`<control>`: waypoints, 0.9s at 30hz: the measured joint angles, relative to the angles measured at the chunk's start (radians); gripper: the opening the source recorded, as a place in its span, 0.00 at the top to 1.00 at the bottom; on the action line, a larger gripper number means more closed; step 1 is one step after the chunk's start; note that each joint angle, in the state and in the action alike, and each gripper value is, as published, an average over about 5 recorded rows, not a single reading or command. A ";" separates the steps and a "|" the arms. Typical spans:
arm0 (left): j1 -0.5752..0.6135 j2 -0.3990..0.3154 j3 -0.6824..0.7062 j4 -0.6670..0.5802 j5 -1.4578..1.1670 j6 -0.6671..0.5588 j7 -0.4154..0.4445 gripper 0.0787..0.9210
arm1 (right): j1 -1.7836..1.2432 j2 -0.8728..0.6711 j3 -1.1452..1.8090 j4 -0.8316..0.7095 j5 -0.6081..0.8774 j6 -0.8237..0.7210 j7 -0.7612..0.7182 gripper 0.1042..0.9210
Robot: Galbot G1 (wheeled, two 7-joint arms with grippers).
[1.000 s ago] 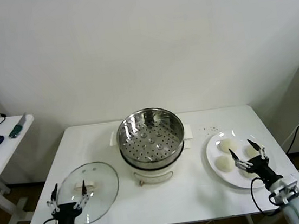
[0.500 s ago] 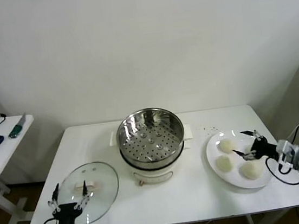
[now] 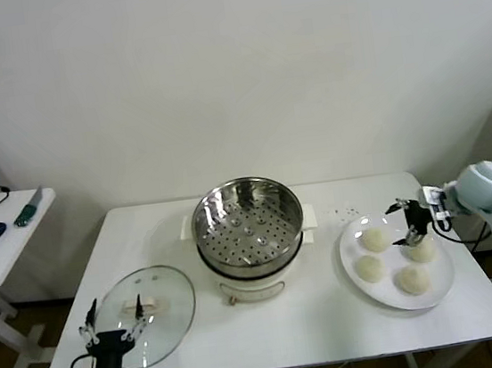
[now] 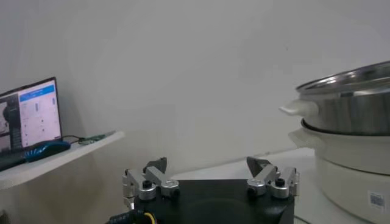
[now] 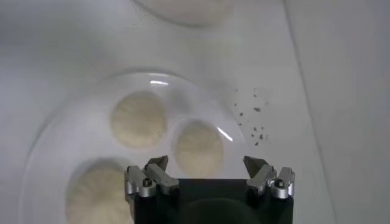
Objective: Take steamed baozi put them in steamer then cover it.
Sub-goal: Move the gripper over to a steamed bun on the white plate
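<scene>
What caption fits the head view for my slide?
Open right gripper hovers over four baozi on the plate; steamer empty, cover aside.

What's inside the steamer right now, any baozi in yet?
Nothing: the steamer shows only its bare perforated bottom. All four baozi sit on the white plate, with the open right gripper above them. The pot base's inside is hidden under the basket.

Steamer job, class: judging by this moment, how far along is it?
Nothing is finished: the steamer holds no buns, and all four baozi sit on the plate. In hand: the open right pincer hovers above the plate. Left: loading the buns, then fitting the lid, near the idle left pincer.
</scene>
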 measured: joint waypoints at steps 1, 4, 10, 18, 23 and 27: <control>-0.001 0.002 -0.001 0.000 0.000 0.001 0.000 0.12 | 0.018 0.011 -0.024 -0.019 -0.007 0.000 -0.006 0.12; -0.001 0.009 -0.003 0.000 0.000 0.005 0.000 0.12 | 0.060 0.044 -0.081 -0.069 -0.027 0.001 -0.020 0.12; -0.003 0.022 -0.007 -0.001 -0.001 0.012 -0.001 0.12 | 0.102 0.107 -0.143 -0.148 -0.055 0.002 -0.033 0.12; -0.010 0.034 -0.007 -0.003 -0.002 0.023 -0.001 0.12 | 0.110 0.181 -0.167 -0.227 -0.078 0.005 -0.036 0.12; -0.013 0.036 -0.005 0.002 -0.001 0.024 0.001 0.12 | 0.105 0.219 -0.166 -0.268 -0.093 0.014 -0.034 0.12; -0.011 0.036 -0.005 0.009 0.002 0.023 0.004 0.12 | 0.101 0.248 -0.159 -0.300 -0.113 0.027 -0.031 0.12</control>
